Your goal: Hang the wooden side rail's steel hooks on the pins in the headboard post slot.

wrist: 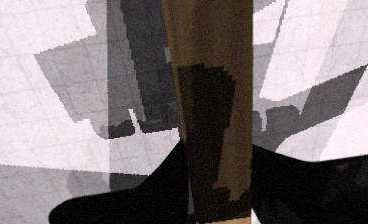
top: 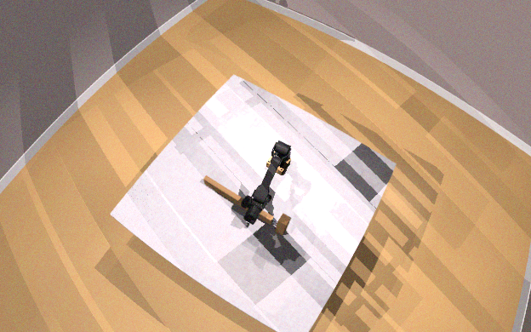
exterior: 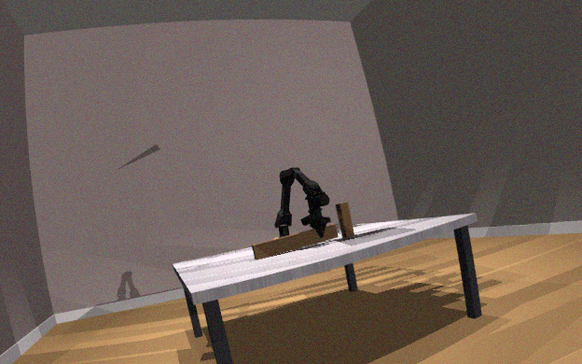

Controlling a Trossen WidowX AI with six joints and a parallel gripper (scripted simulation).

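The wooden side rail (top: 222, 189) (exterior: 281, 245) (wrist: 215, 40) is a long brown bar. Its far end rests on the table, on the left in the top and exterior views. The steel hooks (top: 274, 222) show as a small grey patch at the other end, close beside the headboard post. The short brown post (top: 283, 224) (exterior: 345, 220) stands upright, with a narrow gap between it and the rail's wood. My gripper (exterior: 322, 232) (wrist: 202, 141) is shut on the rail near its hook end, one black finger on each side. The slot and pins are hidden, and I cannot tell whether the hooks touch the pins.
The white table (top: 162, 204) (exterior: 220, 280) has dark legs and stands on a wooden floor. The arm's base (top: 281, 149) stands behind the rail, and its links arch over to it. Patchy shadows cross the table top around the rail and post.
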